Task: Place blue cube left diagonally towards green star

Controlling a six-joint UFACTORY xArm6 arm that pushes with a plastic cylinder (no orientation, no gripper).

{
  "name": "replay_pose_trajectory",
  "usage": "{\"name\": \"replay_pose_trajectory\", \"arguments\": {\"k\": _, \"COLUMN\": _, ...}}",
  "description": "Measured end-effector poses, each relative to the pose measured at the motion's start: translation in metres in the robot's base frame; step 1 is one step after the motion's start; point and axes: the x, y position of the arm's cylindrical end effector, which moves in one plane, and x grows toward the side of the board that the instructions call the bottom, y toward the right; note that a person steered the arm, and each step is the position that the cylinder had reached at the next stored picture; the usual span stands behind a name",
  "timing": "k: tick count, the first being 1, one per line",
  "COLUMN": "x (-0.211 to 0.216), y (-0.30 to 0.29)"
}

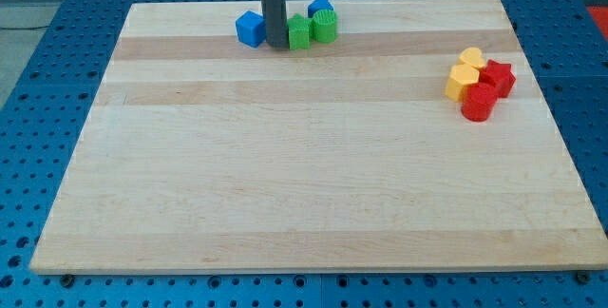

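Observation:
The blue cube [250, 28] sits near the view's top edge of the wooden board, left of centre. My tip [275, 45] stands right beside it, between the cube and a green block [299, 32] that looks like the star. A second green block [325, 28] touches that one on its right. Another blue block [320, 7] lies just behind the green pair. The rod hides part of the gap between the cube and the green block.
At the view's right, two yellow blocks [470, 59] [462, 82] and two red blocks [498, 77] [478, 102] sit in a tight cluster. The wooden board [304, 184] lies on a blue perforated table.

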Motion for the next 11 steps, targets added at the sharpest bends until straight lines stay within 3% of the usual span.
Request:
{"name": "replay_pose_trajectory", "arguments": {"k": 4, "x": 0.007, "y": -0.102}}
{"name": "replay_pose_trajectory", "arguments": {"k": 11, "x": -0.051, "y": -0.067}}
